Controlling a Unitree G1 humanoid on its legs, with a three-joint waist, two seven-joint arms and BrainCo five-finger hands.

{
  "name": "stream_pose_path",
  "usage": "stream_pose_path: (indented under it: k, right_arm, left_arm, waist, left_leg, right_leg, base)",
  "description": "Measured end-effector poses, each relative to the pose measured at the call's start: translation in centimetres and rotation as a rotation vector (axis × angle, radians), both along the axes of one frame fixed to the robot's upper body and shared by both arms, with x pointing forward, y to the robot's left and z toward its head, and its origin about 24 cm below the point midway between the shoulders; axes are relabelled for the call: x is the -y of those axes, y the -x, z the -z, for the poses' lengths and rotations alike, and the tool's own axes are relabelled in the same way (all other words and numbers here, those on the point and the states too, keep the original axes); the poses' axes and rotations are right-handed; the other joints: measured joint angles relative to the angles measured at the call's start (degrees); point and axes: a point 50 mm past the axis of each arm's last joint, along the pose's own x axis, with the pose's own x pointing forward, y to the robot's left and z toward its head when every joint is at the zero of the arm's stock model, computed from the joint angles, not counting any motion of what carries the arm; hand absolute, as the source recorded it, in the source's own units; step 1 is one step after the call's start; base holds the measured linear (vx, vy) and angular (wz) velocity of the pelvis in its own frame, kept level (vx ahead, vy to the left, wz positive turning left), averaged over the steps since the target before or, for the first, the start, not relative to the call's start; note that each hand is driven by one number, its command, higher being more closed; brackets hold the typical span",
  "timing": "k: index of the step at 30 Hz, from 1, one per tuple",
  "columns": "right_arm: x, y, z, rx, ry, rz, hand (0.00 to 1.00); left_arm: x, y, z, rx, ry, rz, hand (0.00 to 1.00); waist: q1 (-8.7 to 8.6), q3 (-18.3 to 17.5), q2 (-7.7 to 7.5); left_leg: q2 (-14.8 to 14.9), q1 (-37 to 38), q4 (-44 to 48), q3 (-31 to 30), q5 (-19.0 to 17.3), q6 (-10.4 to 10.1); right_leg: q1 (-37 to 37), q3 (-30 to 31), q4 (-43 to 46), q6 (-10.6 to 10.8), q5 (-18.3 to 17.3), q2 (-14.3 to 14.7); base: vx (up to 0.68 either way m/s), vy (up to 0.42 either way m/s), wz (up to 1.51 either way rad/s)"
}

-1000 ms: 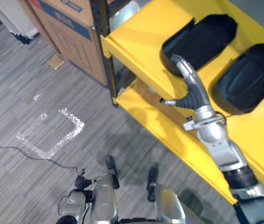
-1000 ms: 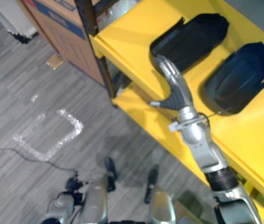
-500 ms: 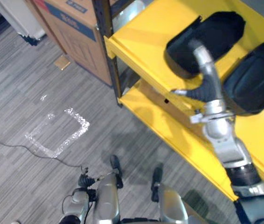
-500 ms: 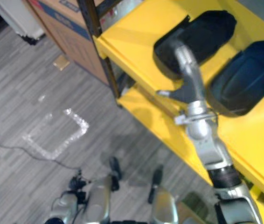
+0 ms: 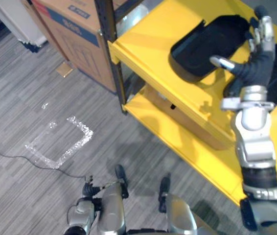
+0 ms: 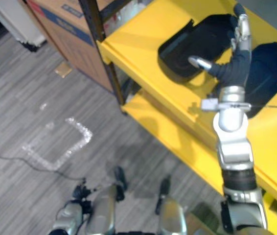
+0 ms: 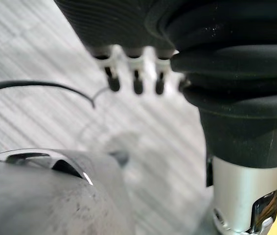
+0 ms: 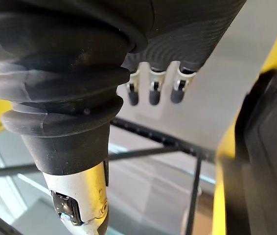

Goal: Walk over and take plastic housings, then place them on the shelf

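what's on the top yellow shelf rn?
On the top shelf: a left housing and a right housing, both black, side by side. The open right robot hand covers part of the right housing; that patch can't be seen.

We list this as a stockroom or workshop storage area. Two tiers of yellow shelf sit on dark steel posts, with black plastic housings laid on the upper tier. Large cardboard boxes stand beside the rack, and a taped square marks the grey wood-look floor.
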Motion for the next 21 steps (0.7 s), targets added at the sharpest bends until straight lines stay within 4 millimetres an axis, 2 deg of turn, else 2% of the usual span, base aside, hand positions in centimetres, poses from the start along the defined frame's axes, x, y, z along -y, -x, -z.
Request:
stream_pose_path:
  k: [4,8,15,19,21]
  right_arm:
    - [-0.3,-1.6,-1.1,-0.033,-0.023,0.055,0.0]
    - [0.7,-3.2,-2.2,-0.058,-0.075,0.232,0.0]
    - [1.4,-3.9,-4.8,-0.01,-0.143,0.403,0.0]
    - [2.0,-3.7,-6.8,0.029,-0.166,0.474,0.0]
    - [2.7,-3.9,-7.0,0.005,-0.182,0.536,0.0]
  left_arm:
    - [0.2,0.2,0.0,-0.001,0.004,0.001,0.0]
    - [0.2,0.2,0.1,-0.001,0.01,-0.002,0.0]
    - [0.1,0.5,0.2,-0.003,0.031,-0.027,0.0]
    - [0.8,0.4,0.2,0.004,0.052,-0.021,0.0]
    - [1.0,0.5,0.2,0.006,0.063,-0.024,0.0]
  waist:
    - [0.73,-0.1,0.77]
    - [1.7,-0.05,0.88]
    - [2.07,0.1,1.26]
    - [2.47,1.0,2.99]
    - [2.83,1.15,3.32]
  left_leg:
    - [-0.82,0.12,-1.77,-1.04,1.13,0.17]
    - [-1.39,0.79,-3.02,-1.45,1.85,0.33]
    - [-1.89,0.8,-3.67,-2.4,2.1,0.27]
    - [-2.08,0.85,-3.7,-2.67,2.11,0.28]
    - [-2.08,0.86,-3.84,-2.73,2.18,0.26]
  right_leg:
    - [0.15,-1.37,-0.04,0.08,-0.04,-0.34]
    - [0.84,-1.95,-0.53,0.32,0.11,-0.55]
    - [1.5,-3.29,-1.12,0.25,0.06,-0.68]
    - [1.8,-3.6,-1.28,0.25,0.07,-0.76]
    - [1.83,-3.73,-1.4,0.28,0.05,-0.73]
  base:
    - [0.01,0.01,0.19]
    - [0.03,0.006,0.07]
    - [0.03,0.009,0.08]
    - [0.02,0.007,0.03]
    - [0.0,0.0,0.0]
